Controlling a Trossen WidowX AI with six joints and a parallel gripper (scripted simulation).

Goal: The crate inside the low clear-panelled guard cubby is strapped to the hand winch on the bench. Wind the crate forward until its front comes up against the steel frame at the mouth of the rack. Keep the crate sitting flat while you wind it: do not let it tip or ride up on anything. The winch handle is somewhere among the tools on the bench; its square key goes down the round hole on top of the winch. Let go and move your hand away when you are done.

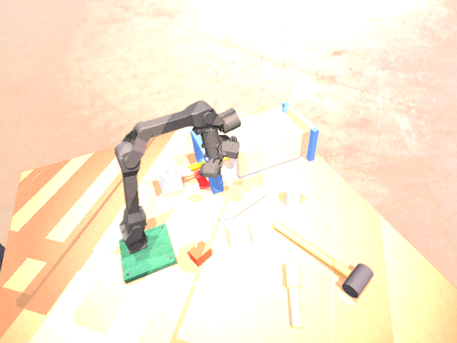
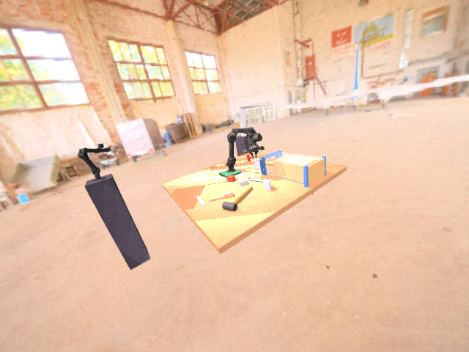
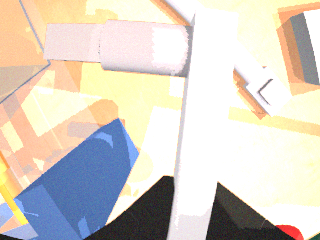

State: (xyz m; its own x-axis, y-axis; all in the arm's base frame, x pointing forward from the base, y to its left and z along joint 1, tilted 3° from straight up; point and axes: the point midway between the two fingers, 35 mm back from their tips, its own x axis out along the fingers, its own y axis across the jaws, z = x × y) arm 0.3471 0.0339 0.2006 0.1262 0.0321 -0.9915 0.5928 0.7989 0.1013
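My gripper (image 2: 255, 155) is shut on the winch handle, held above the bench near the rack mouth. The handle (image 3: 207, 100) is a pale bar. Its grey round shank and square key (image 3: 72, 42) point sideways in the wrist view, not down. Its red knob (image 1: 202, 181) (image 2: 248, 157) (image 3: 289, 233) is beyond the fingers. The pale winch (image 1: 170, 181) stands left of the blue steel frame (image 1: 216, 184) (image 2: 263, 166) (image 3: 85, 185); its top hole cannot be made out. The cream crate (image 1: 270, 147) (image 2: 289, 168) sits flat in the cubby, behind the frame with a gap. A yellow strap piece (image 1: 195, 166) lies between them.
A mallet (image 1: 357, 280) (image 2: 229, 206), a pale-handled tool (image 1: 294, 295), a white cylinder (image 1: 293, 198) (image 2: 267, 185), a pale block (image 1: 238, 235), a slim grey tool (image 3: 270, 93) and a red block (image 1: 200, 254) (image 2: 231, 178) lie on the bench. Blue posts (image 1: 312, 143) stand at the cubby's far end.
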